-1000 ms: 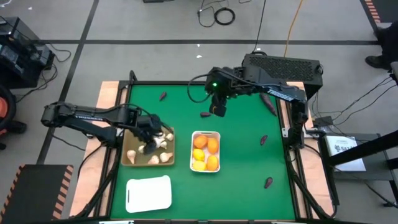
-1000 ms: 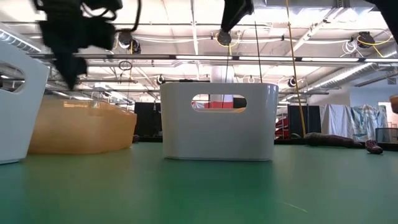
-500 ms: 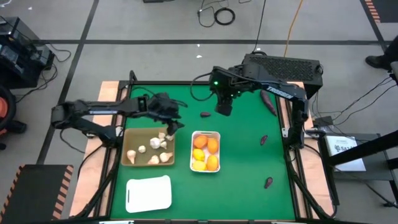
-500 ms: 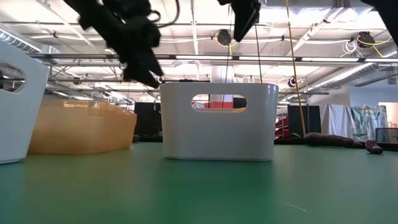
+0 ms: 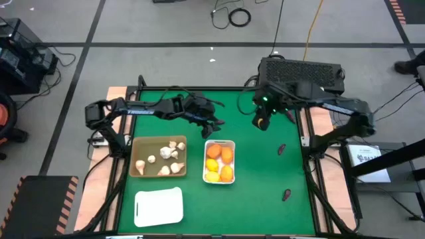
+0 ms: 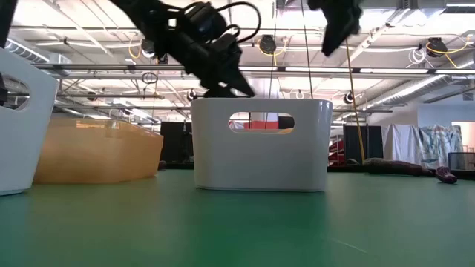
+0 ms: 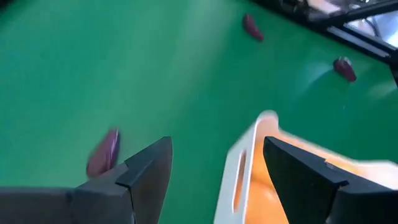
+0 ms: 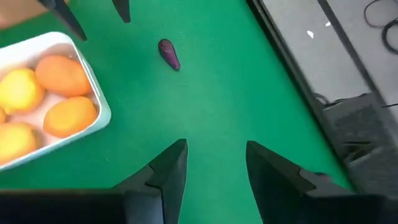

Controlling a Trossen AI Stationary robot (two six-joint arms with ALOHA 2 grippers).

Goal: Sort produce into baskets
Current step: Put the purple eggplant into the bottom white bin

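Green table (image 5: 252,172) with wooden edging, seen from above. Tan square basket (image 5: 135,166), left of centre: holds several whitish garlic bulbs (image 5: 174,150). White basket (image 5: 232,159) just right of it, at table centre: holds five orange and yellow citrus fruits (image 5: 220,162); in the right wrist view the same fruits (image 8: 62,74) fill the tray (image 8: 102,112). Second white basket (image 5: 159,206), near the front left corner: nothing visible inside. Dark purple vegetables loose on the green surface: one (image 5: 218,121) just behind the citrus basket, beside the left end effector; one (image 5: 281,149) right of centre; one (image 5: 287,194) toward the front right; one (image 5: 289,113) near the right rear edge. Left end effector (image 5: 211,118): reaches across from the left side, raised above the table just behind the citrus basket, fingers (image 7: 149,168) apart and holding nothing; its wrist view shows a purple vegetable (image 7: 104,152) on the table close to one finger and the white basket rim (image 7: 239,168) between the fingers. Right end effector (image 5: 261,122): raised over the rear right part of the table, well apart from the baskets, fingers (image 8: 168,171) apart and holding nothing; a purple vegetable (image 8: 168,54) lies ahead of it.
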